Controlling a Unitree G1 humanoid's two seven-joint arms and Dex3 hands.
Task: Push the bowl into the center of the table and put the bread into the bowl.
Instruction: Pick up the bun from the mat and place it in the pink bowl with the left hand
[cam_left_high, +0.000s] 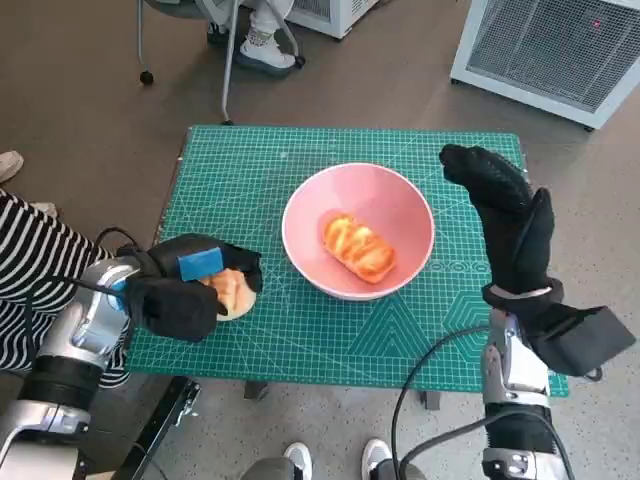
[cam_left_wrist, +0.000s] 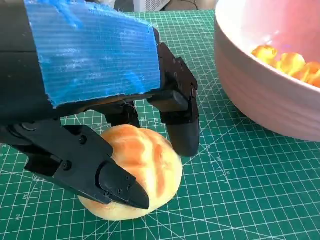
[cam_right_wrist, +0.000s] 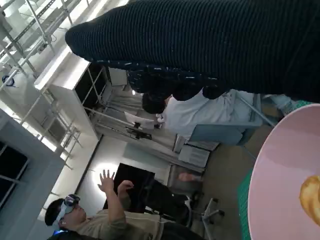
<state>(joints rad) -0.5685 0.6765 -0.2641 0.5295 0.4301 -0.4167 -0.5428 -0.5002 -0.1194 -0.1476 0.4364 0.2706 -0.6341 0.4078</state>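
Gripping a round bread roll (cam_left_wrist: 134, 170) near the table's (cam_left_high: 300, 340) left front corner, the left hand (cam_left_high: 185, 285) has its black fingers (cam_left_wrist: 180, 125) closed around it while the roll rests on the green mat. The pink bowl (cam_left_high: 300, 215) sits near the table's center with 1 long bread (cam_left_high: 358, 247) inside. The right hand (cam_left_high: 505, 215) hovers beside the bowl near the right edge, fingers extended, holding nothing.

No legible text, brand or label appears in any view. The green cutting mat (cam_left_high: 300, 330) covering the bench carries printed white grid lines and ruler scales; small figures run along its edge in the left wrist view but are too small to read. The blue tape (cam_left_wrist: 90, 50) on the left hand (cam_left_wrist: 100, 115) bears no writing.
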